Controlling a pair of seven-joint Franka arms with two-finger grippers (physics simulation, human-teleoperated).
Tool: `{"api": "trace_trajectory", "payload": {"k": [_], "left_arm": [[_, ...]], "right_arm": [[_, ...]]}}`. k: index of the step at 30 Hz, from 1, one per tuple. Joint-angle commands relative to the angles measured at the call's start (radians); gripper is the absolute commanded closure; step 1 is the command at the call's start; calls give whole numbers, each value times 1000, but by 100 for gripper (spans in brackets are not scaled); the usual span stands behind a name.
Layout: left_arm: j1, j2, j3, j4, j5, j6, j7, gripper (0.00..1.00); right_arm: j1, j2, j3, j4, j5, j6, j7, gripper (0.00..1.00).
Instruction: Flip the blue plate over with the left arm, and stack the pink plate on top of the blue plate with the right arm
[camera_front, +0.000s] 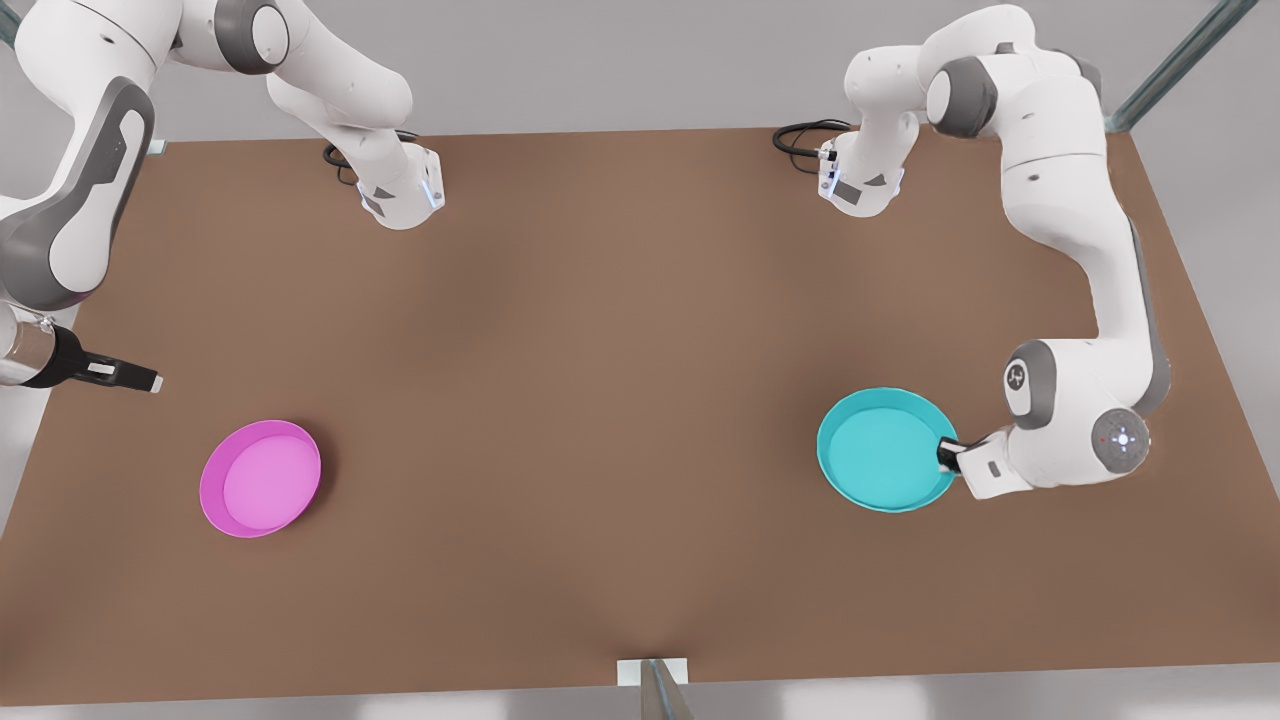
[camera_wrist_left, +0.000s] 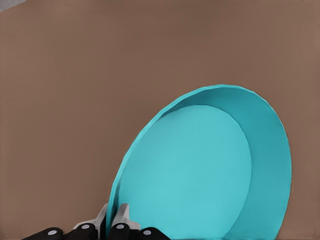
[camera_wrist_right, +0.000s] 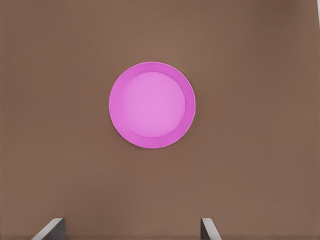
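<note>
Brown table (camera_front: 600, 400), grey backdrop. L gripper (camera_front: 948, 455) is at the blue plate (camera_front: 885, 450), on the front view's right, clamped on the rim edge nearest the arm; in the L wrist view the fingers (camera_wrist_left: 120, 220) pinch the rim, one each side. Blue plate: round, shallow, cyan, raised rim, hollow side up, looks tilted on the gripped edge in the wrist view (camera_wrist_left: 210, 175). R gripper (camera_front: 125, 377) hangs at the front view's left edge, well apart from the pink plate (camera_front: 261, 478), fingers spread wide, holding nothing; fingertips (camera_wrist_right: 50, 229) show in the R wrist view with the pink plate (camera_wrist_right: 152, 105) between and beyond them. Pink plate: round, magenta rim, lighter inside, flat on table, hollow up. Plates well apart, bare table between. Round, so no long axis on either.
</note>
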Motion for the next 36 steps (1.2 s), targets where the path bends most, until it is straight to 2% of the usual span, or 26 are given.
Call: {"api": "trace_trajectory", "payload": {"k": [1,5,10,11,13,14,15,17,20,21,22,24,26,29,33,36], "left_arm": [[-80,-6,-2,79,116,-303,-748,79],[-253,-2,1,211,136,-339,-1066,79],[-566,57,30,233,584,-300,-1476,79],[-639,54,74,233,639,-310,-1490,79],[-840,86,318,268,670,-299,-1483,79],[-908,120,406,294,672,-258,-1491,79],[-954,120,450,296,675,-233,-1503,79],[-1077,235,639,296,690,-231,-1488,79],[-1190,362,789,296,684,-218,-1511,79],[-1196,402,797,297,689,-196,-1600,79],[-1262,458,872,284,689,-149,-1654,79],[-1320,477,878,281,690,-149,-1735,79],[-1374,566,880,281,699,-156,-1862,79],[-1393,652,863,279,808,-159,-2060,79],[-1433,650,834,175,894,-184,-2134,79],[-1431,656,793,172,940,-221,-2145,79]], "right_arm": [[0,-1,0,0,1,-1,-2,0],[0,0,0,0,1,-10,-2,0],[0,0,0,-1,1,-10,-2,0],[0,0,0,-1,1,-10,-2,0],[0,0,0,-1,1,-11,-2,0],[0,0,0,-1,1,-11,-2,0],[-1,0,0,0,1,-10,-2,0],[-20,0,1,2,4,-10,-4,0],[-21,0,0,2,2,-10,-5,0],[-21,2,0,2,4,-10,-4,0],[-20,6,0,2,2,-10,-4,0],[-28,8,0,2,4,-10,-5,0],[-28,11,0,2,5,-10,-5,0],[-26,11,1,2,4,-10,-8,0],[-26,11,1,5,5,-10,-7,0],[-26,11,1,10,5,-11,-8,0]]}}
